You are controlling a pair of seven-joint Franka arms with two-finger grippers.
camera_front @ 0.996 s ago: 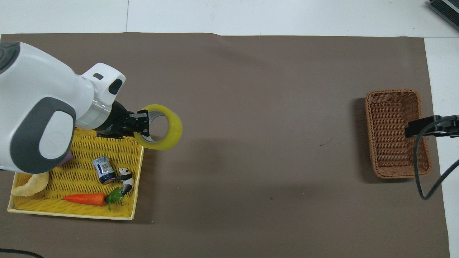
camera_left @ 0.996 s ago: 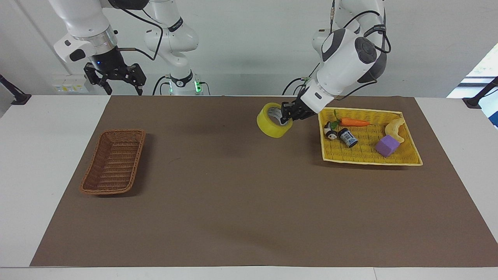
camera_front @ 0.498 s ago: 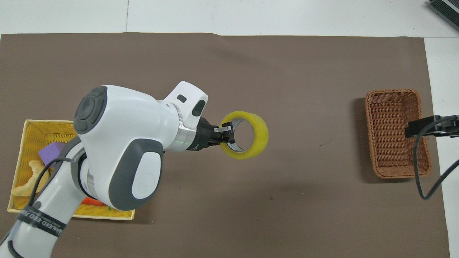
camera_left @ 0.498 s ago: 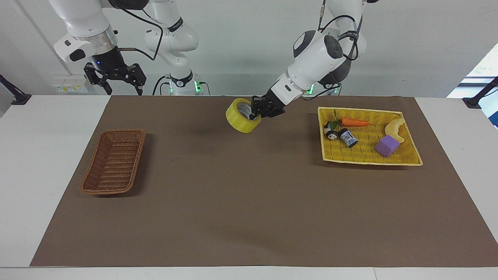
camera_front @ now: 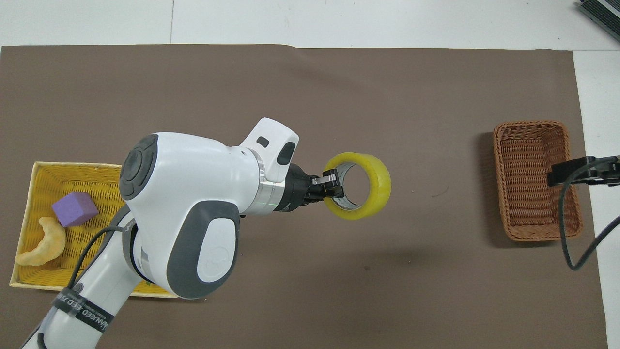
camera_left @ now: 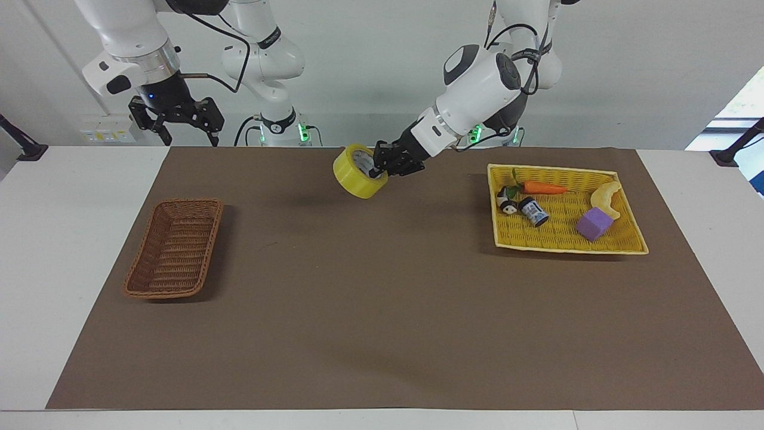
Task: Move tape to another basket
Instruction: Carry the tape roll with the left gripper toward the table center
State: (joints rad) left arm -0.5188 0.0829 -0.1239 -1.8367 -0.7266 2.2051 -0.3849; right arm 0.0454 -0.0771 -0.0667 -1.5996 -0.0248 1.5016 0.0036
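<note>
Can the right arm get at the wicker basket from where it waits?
Probably yes: the right end effector hangs open near the basket, which holds nothing; the left end effector carries the tape mid-table.

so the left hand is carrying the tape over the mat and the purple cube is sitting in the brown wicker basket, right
Not quite. The purple cube sits in the yellow tray, as the facing view shows; the brown wicker basket holds nothing visible. The rest stands: the left hand is carrying the tape over the mat.
</note>
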